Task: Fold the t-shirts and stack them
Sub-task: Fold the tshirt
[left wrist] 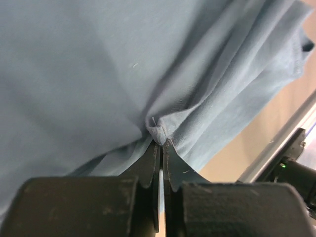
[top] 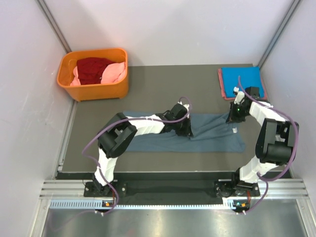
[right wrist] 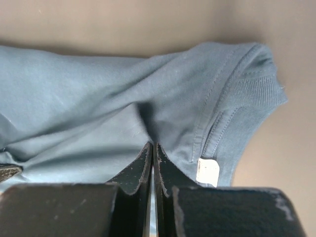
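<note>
Two pinches on grey tee (top: 212, 136): left gripper (left wrist: 160, 143) fingers squeeze a mid fold, right gripper (right wrist: 152, 145) nips cloth near collar (right wrist: 252, 84) & tag (right wrist: 207, 173).

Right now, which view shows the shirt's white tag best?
Right wrist: the white tag on the grey-blue t-shirt is close and sharp. Top external shows it as a tiny speck; left wrist shows none of it.

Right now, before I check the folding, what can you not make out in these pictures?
- Top view: the cloth pile inside the orange plastic basket; its walls hide the lower pieces.
- Top view: the salmon-red shirt; the folded bright blue shirt covers all but its edge.
- Right wrist view: print on the small white tag of the slate grey-blue t-shirt, too small; whether the shut right claw pinches cloth, hidden by the claw itself.
</note>
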{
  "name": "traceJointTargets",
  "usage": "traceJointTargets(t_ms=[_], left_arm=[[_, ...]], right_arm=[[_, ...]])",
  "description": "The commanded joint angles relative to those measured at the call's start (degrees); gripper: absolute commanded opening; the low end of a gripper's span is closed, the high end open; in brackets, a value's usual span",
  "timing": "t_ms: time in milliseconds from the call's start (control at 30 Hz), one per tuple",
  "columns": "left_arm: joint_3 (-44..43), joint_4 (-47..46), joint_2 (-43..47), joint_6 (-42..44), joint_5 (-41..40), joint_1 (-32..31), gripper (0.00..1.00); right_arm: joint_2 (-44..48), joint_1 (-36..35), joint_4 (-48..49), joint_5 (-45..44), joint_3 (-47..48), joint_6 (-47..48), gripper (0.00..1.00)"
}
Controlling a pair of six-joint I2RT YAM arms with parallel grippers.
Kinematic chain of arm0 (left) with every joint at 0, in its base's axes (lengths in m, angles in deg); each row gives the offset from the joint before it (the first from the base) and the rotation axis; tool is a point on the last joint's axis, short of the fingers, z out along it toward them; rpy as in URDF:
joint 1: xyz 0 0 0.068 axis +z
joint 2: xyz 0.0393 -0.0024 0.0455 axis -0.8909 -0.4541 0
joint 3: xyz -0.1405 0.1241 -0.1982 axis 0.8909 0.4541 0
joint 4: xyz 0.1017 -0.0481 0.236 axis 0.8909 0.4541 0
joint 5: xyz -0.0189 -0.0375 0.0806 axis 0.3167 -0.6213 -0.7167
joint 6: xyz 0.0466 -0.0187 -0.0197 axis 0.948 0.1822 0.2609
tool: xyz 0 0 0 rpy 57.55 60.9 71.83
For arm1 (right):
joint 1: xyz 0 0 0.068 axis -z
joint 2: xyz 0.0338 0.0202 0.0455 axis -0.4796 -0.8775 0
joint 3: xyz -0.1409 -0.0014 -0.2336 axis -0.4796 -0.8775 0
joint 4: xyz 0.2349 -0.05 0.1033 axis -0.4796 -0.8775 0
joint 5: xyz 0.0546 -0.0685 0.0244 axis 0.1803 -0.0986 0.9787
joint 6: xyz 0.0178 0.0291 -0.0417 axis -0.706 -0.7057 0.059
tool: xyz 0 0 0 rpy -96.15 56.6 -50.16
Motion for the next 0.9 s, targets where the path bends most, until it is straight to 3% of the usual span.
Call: traceJointTargets(t_ms=[0, 300, 400, 533, 567, 667, 767, 867], left_arm=[[2.9, -2.5, 5.5, -1.0, -4.0, -0.1, 0.0], [4.3, -5.0, 5.6, -1.4, -4.2, -0.1, 0.01], [3.9, -3.6, 5.6, -1.5, -4.8, -0.6, 0.16], [3.1, 1.2, 7.6, -0.8, -7.9, -1.0, 0.23], [2.5, 2.6, 7.9, -0.4, -8.8, -0.9, 0.24], [-1.1, 9.9, 9.0, 2.1, -13.1, -1.0, 0.28], [-4.0, 15.9, 10.6, 4.9, -18.2, -0.8, 0.31], [-4.0, 16.4, 13.0, 7.0, -18.4, 0.1, 0.33]], right_arm=[[2.9, -0.8, 4.8, -1.1, -1.5, -0.4, 0.0], [1.5, -2.3, 5.0, -2.6, -1.3, -0.9, 0.04], [2.2, -2.5, 3.5, -4.1, 0.1, -2.4, 0.18], [4.7, -2.4, -3.0, -12.7, 3.7, -14.4, 0.3], [5.1, -2.5, -4.5, -15.0, 4.8, -21.0, 0.3], [7.9, -2.4, -7.1, -18.0, 3.1, -29.4, 0.32], [11.3, -2.4, -8.9, -23.2, 0.7, -34.3, 0.33], [14.0, -2.0, -9.3, -25.4, -2.2, -37.5, 0.35]])
